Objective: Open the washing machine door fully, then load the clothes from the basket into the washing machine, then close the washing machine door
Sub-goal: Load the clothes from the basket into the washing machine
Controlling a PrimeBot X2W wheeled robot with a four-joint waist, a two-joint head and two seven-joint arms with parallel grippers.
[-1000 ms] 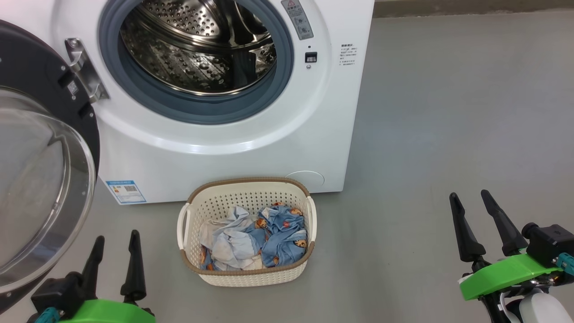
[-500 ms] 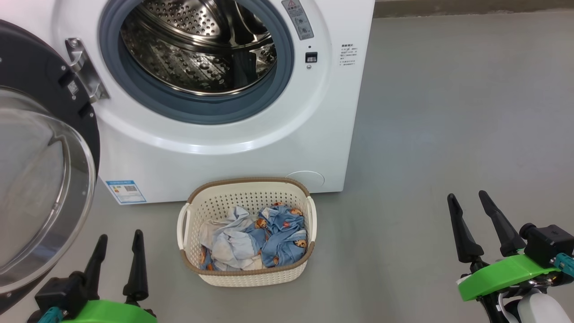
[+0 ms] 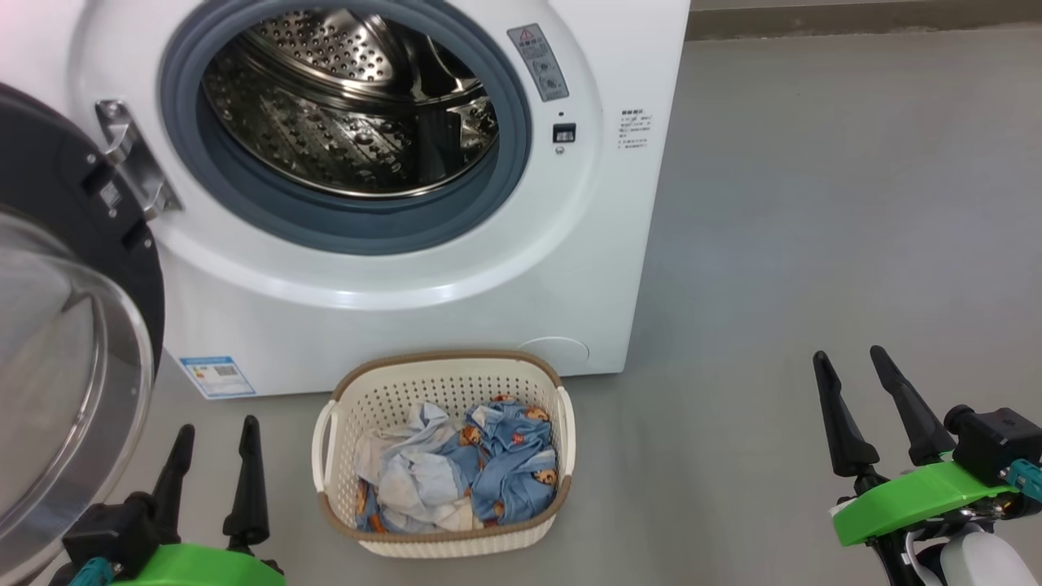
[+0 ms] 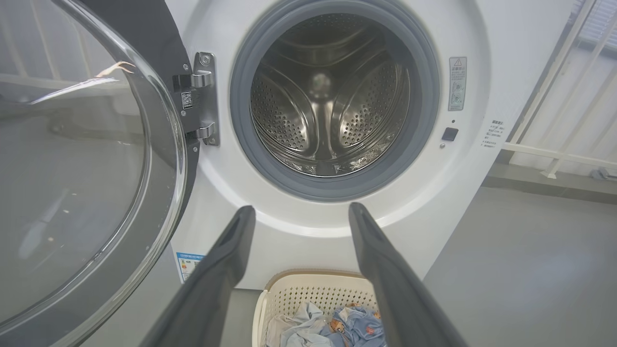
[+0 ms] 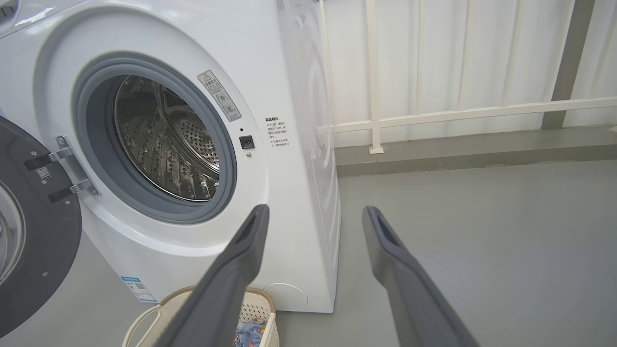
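A laundry corner, with washing machine (image 3: 407,325) and white railing (image 5: 482,113)

Entry: head camera shift.
My body rolled forward: washing machine (image 3: 391,325), door (image 3: 49,163) and basket (image 3: 444,358) sit lower in view; my left gripper (image 3: 218,423) edged toward the basket.

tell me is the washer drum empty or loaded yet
Empty: the steel drum shows bare perforated metal in the head and wrist views, and the clothes lie bunched in the basket on the floor.
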